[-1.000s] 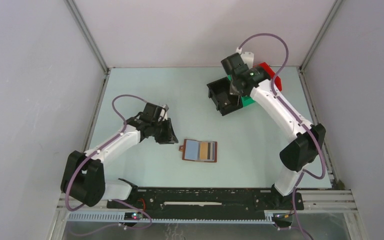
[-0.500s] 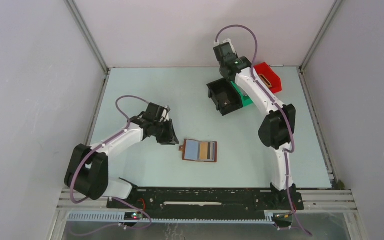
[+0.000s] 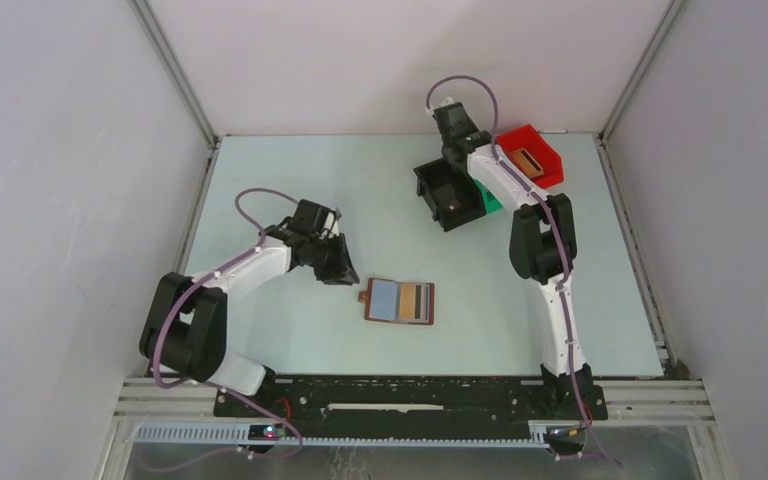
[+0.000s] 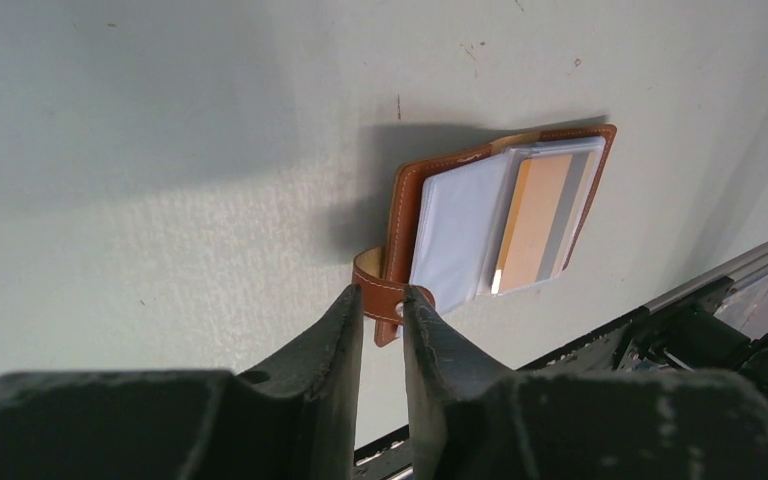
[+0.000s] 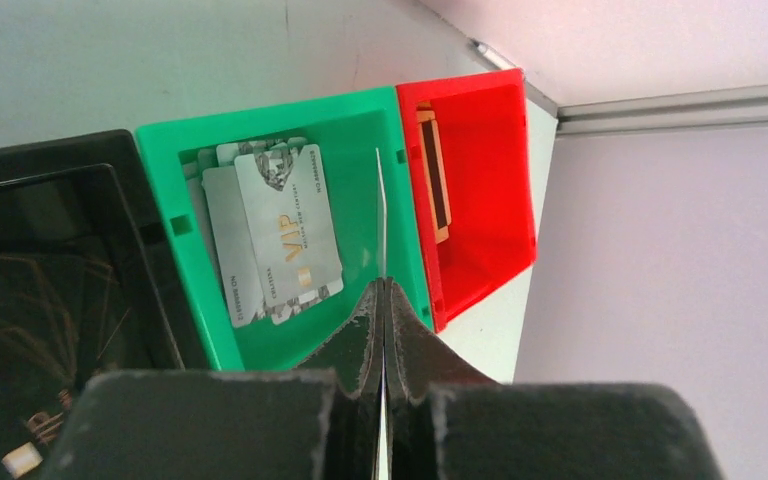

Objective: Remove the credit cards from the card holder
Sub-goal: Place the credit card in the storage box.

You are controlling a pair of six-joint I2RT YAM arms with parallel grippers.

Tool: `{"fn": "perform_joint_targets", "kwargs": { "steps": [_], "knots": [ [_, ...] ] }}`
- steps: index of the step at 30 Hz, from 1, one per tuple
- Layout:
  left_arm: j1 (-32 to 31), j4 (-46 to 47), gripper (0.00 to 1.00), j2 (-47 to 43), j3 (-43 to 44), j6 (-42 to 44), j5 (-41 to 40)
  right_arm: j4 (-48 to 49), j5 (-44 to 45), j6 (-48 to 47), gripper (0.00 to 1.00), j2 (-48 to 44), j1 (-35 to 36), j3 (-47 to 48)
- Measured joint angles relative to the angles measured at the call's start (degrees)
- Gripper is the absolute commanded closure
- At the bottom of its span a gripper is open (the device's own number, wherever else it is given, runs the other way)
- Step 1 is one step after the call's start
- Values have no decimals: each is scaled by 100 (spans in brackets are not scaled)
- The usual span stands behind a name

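Observation:
The card holder (image 3: 400,301) lies open on the table, brown-rimmed, with a pale blue panel and a tan-orange credit card (image 3: 417,300) with a grey stripe still in its sleeve (image 4: 535,215). My left gripper (image 3: 346,275) hovers at its left end, jaws open by a narrow gap. The brown strap tab (image 4: 385,290) shows just beyond the fingertips (image 4: 352,300). My right gripper (image 5: 383,285) is shut on a thin card (image 5: 382,210), seen edge-on above the green bin (image 5: 210,330). Grey-white cards (image 5: 285,225) lie in that bin.
A black bin (image 3: 447,195), the green bin (image 3: 493,202) and a red bin (image 3: 532,155) stand together at the back right. The red bin (image 5: 490,200) holds a tan card (image 5: 432,175). Grey walls close in the table's sides.
The right arm has folded back toward the far wall, lowering its gripper over the green bin. The left gripper has edged slightly toward the card holder.

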Motion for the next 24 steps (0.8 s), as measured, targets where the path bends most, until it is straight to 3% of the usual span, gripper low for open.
{"fn": "perform_joint_targets", "kwargs": {
  "steps": [6, 8, 10, 11, 20, 24],
  "knots": [
    [85, 11, 74, 175, 39, 66, 66, 203, -2, -168, 100, 498, -181, -164],
    [116, 9, 74, 238, 42, 101, 98, 188, -4, -153, 90, 588, -201, -208],
    [142, 7, 74, 280, 42, 122, 111, 153, -35, -72, 69, 625, -216, -210],
    [153, 7, 75, 293, 42, 138, 111, 96, -79, -4, 66, 625, -227, -208],
    [168, 15, 75, 313, 138, 144, 190, -278, -358, 573, 63, 540, -251, -116],
    [166, 11, 70, 273, 138, 144, 234, -522, -468, 855, 59, 214, -245, -144]
  ]
}}
